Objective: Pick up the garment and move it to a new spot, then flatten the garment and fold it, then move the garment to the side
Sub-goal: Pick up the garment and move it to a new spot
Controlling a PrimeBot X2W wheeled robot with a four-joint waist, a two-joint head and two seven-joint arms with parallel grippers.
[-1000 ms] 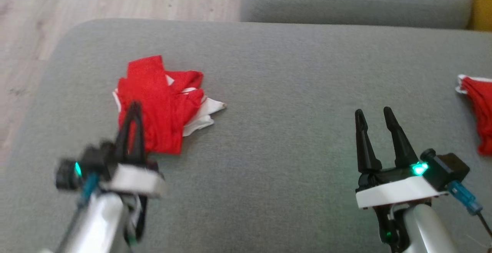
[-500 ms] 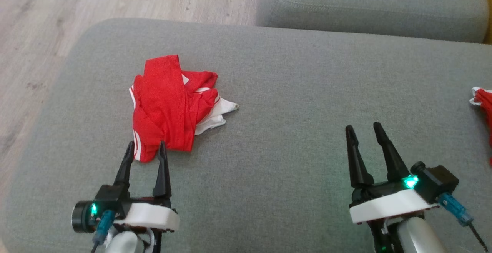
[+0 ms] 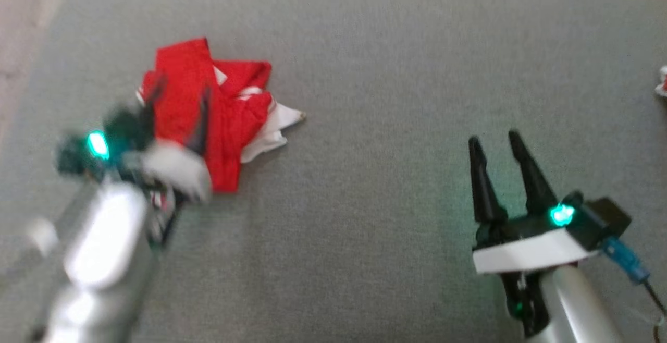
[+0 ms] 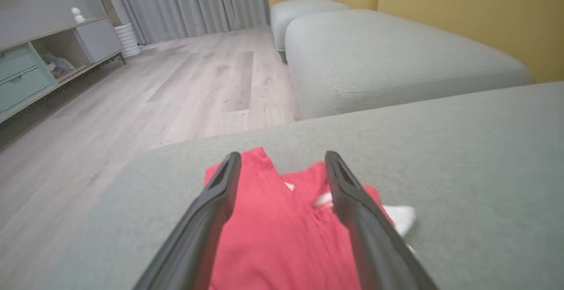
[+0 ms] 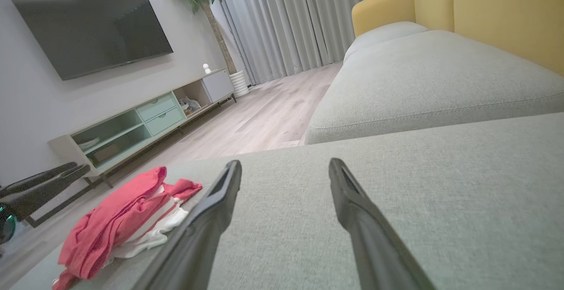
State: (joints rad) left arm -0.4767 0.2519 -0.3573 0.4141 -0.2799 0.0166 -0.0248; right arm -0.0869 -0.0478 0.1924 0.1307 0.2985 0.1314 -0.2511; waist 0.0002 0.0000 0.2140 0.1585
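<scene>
Left gripper (image 3: 178,90) hung over the crumpled red garment (image 3: 234,119)
Its jaws were spread wide and empty above the heap on the grey sofa cushion (image 3: 365,186), likely to grab it; right gripper (image 3: 494,139) stood equally spread, empty, well apart

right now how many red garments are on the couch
2. One crumpled garment lies at the left of the grey cushion. A second garment barely shows at the head view's right edge, mostly cut off; more may lie out of frame.

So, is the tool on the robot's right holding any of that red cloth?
No, the right tool stands open over the bare grey cushion, well apart from the red garment.
</scene>
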